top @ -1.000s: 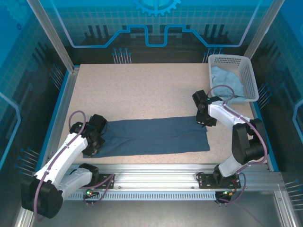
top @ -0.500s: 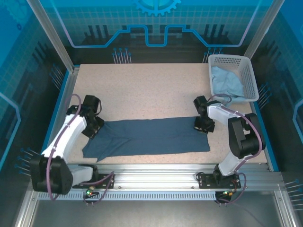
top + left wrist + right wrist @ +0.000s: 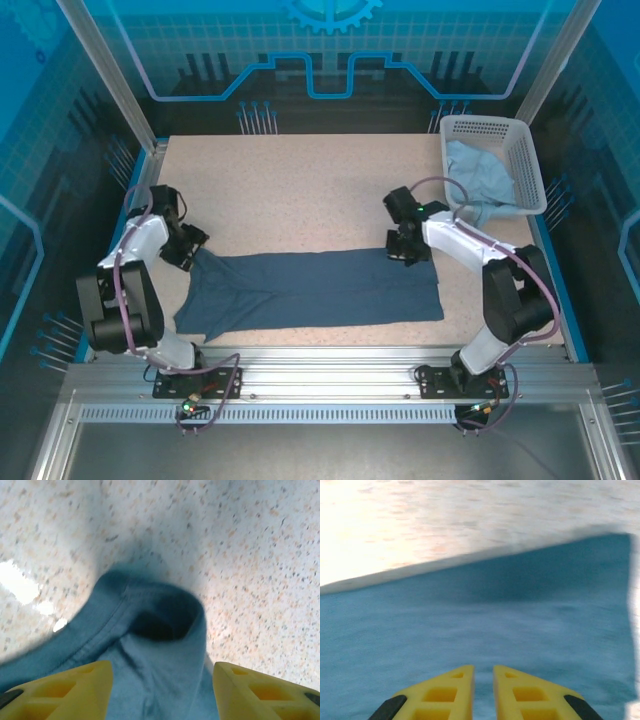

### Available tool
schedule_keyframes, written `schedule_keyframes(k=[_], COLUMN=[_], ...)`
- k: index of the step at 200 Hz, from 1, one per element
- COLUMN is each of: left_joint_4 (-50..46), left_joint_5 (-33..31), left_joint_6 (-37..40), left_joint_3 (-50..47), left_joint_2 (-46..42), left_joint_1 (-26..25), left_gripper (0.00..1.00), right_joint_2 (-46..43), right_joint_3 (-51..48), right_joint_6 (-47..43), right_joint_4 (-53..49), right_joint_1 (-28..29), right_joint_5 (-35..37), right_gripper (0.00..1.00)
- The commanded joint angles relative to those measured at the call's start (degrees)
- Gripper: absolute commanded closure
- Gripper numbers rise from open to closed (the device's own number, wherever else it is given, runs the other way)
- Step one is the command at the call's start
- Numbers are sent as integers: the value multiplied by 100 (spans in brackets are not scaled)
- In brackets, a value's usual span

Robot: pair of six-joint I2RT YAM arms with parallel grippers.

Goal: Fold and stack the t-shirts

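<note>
Speckled beige bench under blue-lit panels, metal rail along the near edge. The dark slate-blue t-shirt lies as a long flat band across the bench's 6 o'clock half. It's already narrowed, so I'd judge the crosswise fold comes next.

The left tool sits at the band's 10 o'clock corner. On its wrist camera the yellow fingers stand wide apart, straddling a bunched edge of cloth, and they look placed to pinch that corner.

The right tool is over the band's far edge, toward 2 o'clock. Its fingers are drawn almost together above flat cloth, nothing visibly caught between them.

The pale blue t-shirt waits crumpled in the white basket at 1 o'clock, a fold hanging over its near wall.
</note>
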Motion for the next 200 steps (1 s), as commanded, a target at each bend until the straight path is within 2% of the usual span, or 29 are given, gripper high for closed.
schedule_keyframes(k=[1,30,61,85,99,126,143,148,159,172,187,200], left_joint_4=[88,207,319,624,786,853,765,735,667,589,689,868], left_joint_5=[47,-56,-253,-52,129,387,416,442,486,448,476,647], left_joint_6=[513,664,737,702,685,667,656,665,675,710,761,840], left_joint_3=[201,212,298,454,681,1357,1753,1843,2011,2073,1893,1575], left_joint_2=[242,558,853,1028,1223,1663,1863,1906,1964,1893,1592,1263], left_joint_1=[34,46,49,55,47,-4,-33,-33,-37,-49,-57,-76], left_gripper=[43,51,70,86,89,89,85,79,59,48,47,54], right_joint_2=[590,1370,2213,2563,2787,3238,3604,3709,3845,4032,3907,3658], right_joint_3=[388,815,1527,1952,2283,3060,3650,3830,4250,4594,4734,4716], right_joint_6=[60,375,575,626,581,369,57,-89,-371,-620,-751,-788], right_joint_4=[110,79,-598,-920,-1093,-1247,-1283,-1272,-1359,-1426,-1445,-1445], right_joint_1=[394,447,284,9,-152,-493,-661,-684,-688,-652,-591,-544], right_joint_5=[-425,-779,-711,-736,-739,-710,-749,-829,-862,-884,-802,-686], right_gripper=[82,82,84,84,84,84,85,85,84,81,76,73])
